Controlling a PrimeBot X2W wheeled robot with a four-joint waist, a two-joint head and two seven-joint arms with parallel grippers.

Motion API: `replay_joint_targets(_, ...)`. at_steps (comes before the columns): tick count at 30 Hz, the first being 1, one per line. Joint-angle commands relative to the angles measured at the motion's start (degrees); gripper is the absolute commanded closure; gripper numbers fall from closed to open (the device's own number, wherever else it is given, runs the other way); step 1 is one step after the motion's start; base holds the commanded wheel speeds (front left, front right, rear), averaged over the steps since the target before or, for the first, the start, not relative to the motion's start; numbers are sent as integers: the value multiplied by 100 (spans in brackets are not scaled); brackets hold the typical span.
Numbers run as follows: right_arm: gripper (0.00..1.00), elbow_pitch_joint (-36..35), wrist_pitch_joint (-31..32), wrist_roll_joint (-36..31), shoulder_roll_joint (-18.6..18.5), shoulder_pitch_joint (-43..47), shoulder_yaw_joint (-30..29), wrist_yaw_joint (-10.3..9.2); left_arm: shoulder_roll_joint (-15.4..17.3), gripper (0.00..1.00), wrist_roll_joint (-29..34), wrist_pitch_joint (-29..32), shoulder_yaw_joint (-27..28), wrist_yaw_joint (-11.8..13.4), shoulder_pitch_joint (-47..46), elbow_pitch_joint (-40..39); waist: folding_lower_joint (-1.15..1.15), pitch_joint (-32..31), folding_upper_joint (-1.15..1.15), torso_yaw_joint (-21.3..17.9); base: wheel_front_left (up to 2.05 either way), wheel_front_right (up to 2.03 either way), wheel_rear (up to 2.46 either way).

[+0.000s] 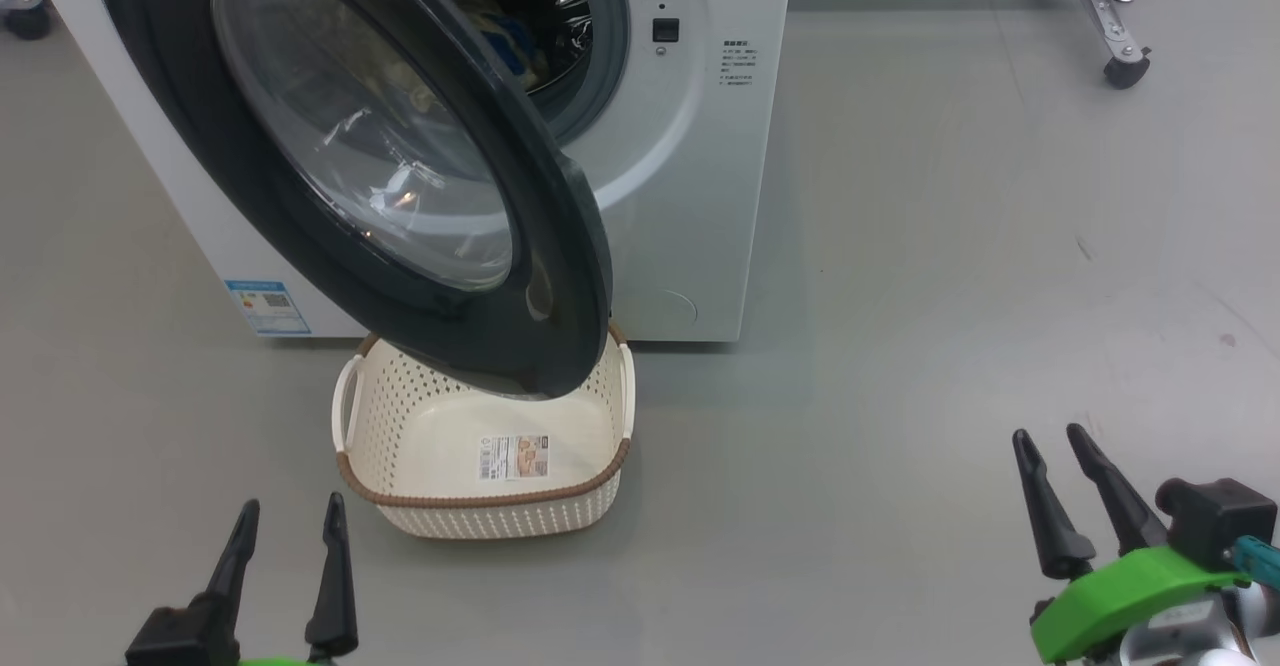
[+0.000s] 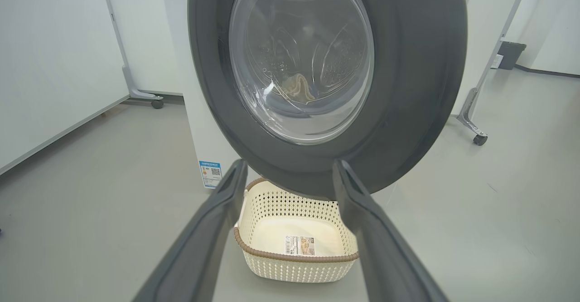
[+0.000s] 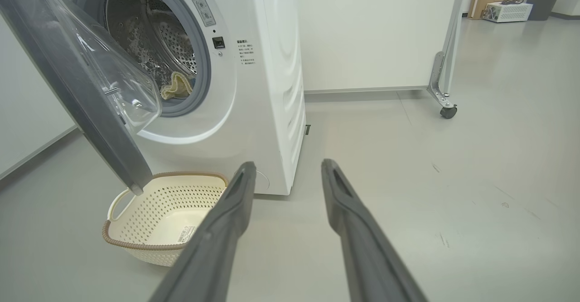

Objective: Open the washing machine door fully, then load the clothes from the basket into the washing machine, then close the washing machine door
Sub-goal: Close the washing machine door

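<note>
Clothes [image 3: 176, 86] are already in the drum [image 3: 149, 34], so basket [image 1: 500, 518] ahead of left tool [image 1: 291, 502] and right tool [image 1: 1047, 433] sits empty; both gape, holding nothing.

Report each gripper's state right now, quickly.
Left gripper: open, holding nothing.
Right gripper: open, holding nothing.
</note>
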Motion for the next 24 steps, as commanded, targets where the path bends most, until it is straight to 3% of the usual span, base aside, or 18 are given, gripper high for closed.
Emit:
replay_joint_targets(1,45,-174,-16,-47,-72,-243,131,21,144,0,89,-12,205,41,-290,-194,0,12,0,5,0,0,0)
replay_joint_targets(2,69,-163,-16,-53,-72,-270,137,21,143,0,88,-12,203,45,-301,-197,0,30,0,6,0,0,0)
replay_joint_targets(3,100,-151,-20,-62,-72,-304,154,21,144,0,91,-14,201,49,-314,-198,0,43,0,9,0,0,0)
replay_joint_targets(16,100,127,-192,-17,-72,-789,457,21,126,0,151,7,43,6,-594,-119,0,206,0,283,0,0,0)
replay_joint_targets(24,100,158,-292,205,-72,-1148,1112,21,52,0,185,8,-152,-95,-783,-2,0,201,0,680,0,0,0)
